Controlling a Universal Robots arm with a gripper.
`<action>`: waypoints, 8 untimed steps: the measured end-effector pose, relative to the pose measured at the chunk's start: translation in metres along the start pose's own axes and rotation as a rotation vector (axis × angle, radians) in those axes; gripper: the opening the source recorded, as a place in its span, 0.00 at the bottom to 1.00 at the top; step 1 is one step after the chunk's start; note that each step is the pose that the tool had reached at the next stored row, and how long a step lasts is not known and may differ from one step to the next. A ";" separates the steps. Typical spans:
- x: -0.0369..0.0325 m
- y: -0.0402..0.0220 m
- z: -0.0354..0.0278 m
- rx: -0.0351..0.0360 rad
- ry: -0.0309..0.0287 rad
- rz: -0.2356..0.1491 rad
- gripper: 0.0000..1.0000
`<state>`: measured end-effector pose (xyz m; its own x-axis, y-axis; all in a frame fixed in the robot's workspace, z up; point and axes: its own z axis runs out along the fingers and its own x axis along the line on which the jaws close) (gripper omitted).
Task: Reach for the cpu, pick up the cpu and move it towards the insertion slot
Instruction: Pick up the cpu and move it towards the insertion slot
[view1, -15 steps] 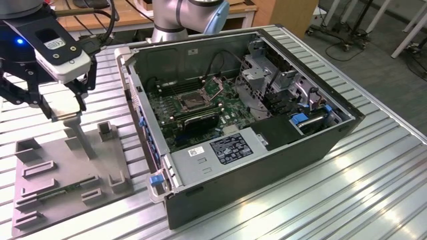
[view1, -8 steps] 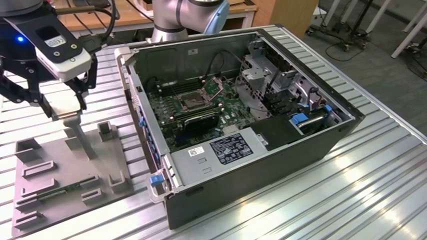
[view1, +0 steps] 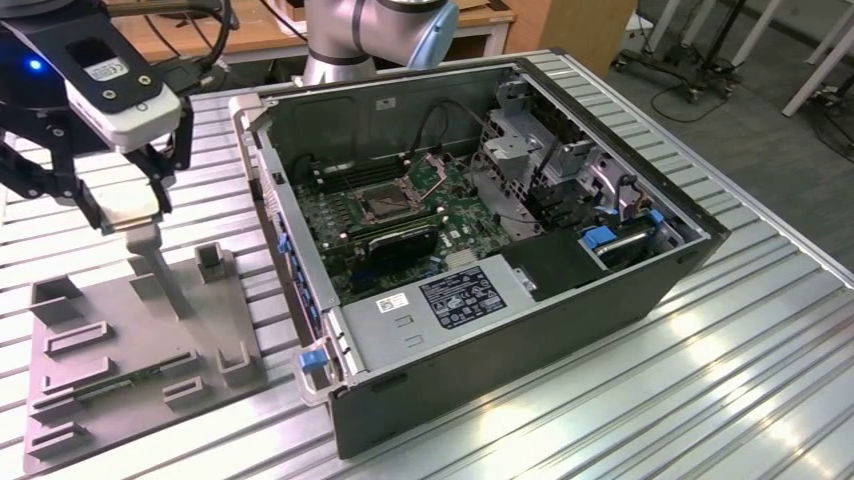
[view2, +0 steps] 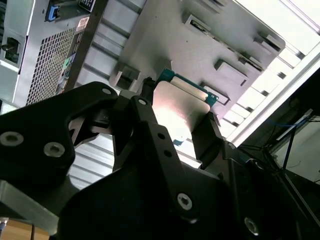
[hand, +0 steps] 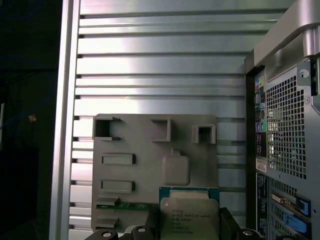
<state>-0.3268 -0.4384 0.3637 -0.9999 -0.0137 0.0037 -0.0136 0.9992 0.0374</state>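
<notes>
Exterior view first: a ribbed aluminium table (view1: 747, 340) carries a black open-sided computer case (view1: 534, 330), and on the exterior view's left of the case lies a flat grey plastic holder plate with raised pockets and posts (view1: 120, 370). Above that plate hangs the black two-fingered gripper (view1: 131, 213) on the arm. Inside the case, on the green circuit board, sits the insertion slot (view1: 383, 203), a square silver-framed socket with a dark centre and nothing in it.

Smallest is the cpu (hand: 189, 216), a flat square chip with a silvery-white metal top and a thin green rim. In both wrist views the claw is clamped on it, one black finger (view2: 145, 117) against each of two opposite edges, and the chip's top faces the first wrist view's camera.

As for progress, the reach and the grasp look done. The chip appears clear of the plate, with the plate's small grey square pad (hand: 175, 170) bare beside it. The carry is hardly under way: the chip hangs over the holder plate, outside the case and well apart from the socket.
</notes>
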 end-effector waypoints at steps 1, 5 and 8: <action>-0.0013 0.0001 0.0000 -0.0001 0.0000 0.000 0.55; -0.0067 0.0004 0.0001 -0.0001 -0.0002 0.000 0.55; -0.0069 0.0006 -0.0040 0.0001 0.0000 0.000 0.55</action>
<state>-0.3200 -0.4378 0.3677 -0.9999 -0.0135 0.0037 -0.0134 0.9992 0.0374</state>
